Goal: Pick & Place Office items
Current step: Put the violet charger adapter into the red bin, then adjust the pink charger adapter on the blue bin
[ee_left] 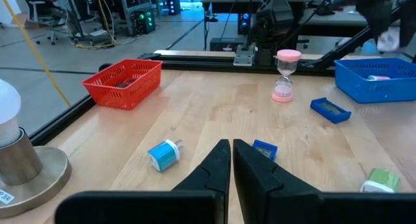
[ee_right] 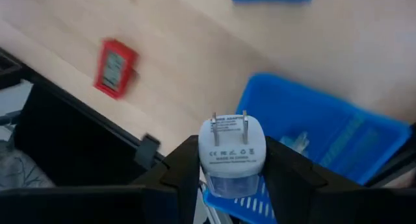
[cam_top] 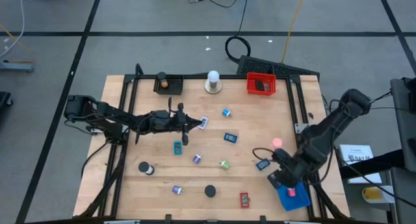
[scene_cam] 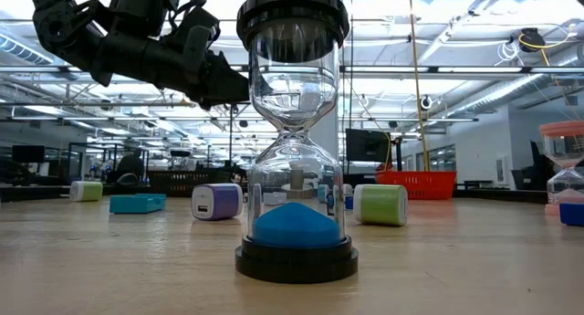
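Currently, right end effector [ee_right: 231, 169] gripping white plug adapter [ee_right: 231, 152], label print illegible, left end effector [ee_left: 231, 162] clenched empty.

Red rectangle [ee_right: 115, 67] blurred; blue tray [ee_right: 325, 136] contents indistinct, possibly another item.

Three trays on bench: red tray [cam_top: 261, 85], black tray [cam_top: 168, 84], blue tray [cam_top: 292, 197]. Four hourglass timers: two black [cam_top: 210, 191], pink [cam_top: 277, 143], brown inside black tray. Two flat blue rectangles [cam_top: 230, 137] visible, one flat red rectangle [cam_top: 244, 199]. One white plug adapter [ee_right: 230, 154]. One white knob [cam_top: 212, 82].
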`<action>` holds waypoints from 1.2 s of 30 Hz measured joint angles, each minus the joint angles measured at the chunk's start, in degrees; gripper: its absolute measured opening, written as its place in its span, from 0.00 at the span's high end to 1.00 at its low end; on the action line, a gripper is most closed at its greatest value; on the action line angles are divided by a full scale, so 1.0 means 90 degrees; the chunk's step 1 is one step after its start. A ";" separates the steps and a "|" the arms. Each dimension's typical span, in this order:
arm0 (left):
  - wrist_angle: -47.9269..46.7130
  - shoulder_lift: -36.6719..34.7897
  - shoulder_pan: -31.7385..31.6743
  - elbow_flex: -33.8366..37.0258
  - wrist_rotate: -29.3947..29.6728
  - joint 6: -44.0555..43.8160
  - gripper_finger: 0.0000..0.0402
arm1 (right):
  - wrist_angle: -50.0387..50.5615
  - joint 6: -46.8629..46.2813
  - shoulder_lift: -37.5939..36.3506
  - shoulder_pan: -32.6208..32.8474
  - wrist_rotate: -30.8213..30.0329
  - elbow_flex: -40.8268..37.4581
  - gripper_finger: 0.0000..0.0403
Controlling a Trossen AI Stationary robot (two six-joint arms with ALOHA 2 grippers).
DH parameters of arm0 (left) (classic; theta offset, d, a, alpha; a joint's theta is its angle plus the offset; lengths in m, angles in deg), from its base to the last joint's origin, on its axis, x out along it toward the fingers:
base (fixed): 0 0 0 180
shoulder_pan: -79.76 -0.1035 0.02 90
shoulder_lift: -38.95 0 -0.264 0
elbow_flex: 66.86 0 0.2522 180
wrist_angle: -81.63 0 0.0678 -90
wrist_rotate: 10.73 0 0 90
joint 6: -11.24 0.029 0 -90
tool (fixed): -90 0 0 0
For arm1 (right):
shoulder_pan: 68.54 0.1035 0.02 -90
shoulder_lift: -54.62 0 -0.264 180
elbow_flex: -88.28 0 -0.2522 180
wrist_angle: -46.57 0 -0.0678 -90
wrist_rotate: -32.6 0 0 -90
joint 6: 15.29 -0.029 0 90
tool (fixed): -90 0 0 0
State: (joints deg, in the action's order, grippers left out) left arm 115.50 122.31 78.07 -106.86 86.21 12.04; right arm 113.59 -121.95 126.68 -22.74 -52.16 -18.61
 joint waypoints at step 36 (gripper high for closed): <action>-0.0001 0.0002 0.0048 -0.0002 0.0001 0.0024 0.94 | -0.3201 -0.2241 0.0486 0.1008 0.1287 -0.1808 0.58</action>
State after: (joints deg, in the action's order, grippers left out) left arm 115.49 122.33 78.50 -106.88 86.22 12.25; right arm 84.78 -142.12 131.05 -13.67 -40.58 -34.89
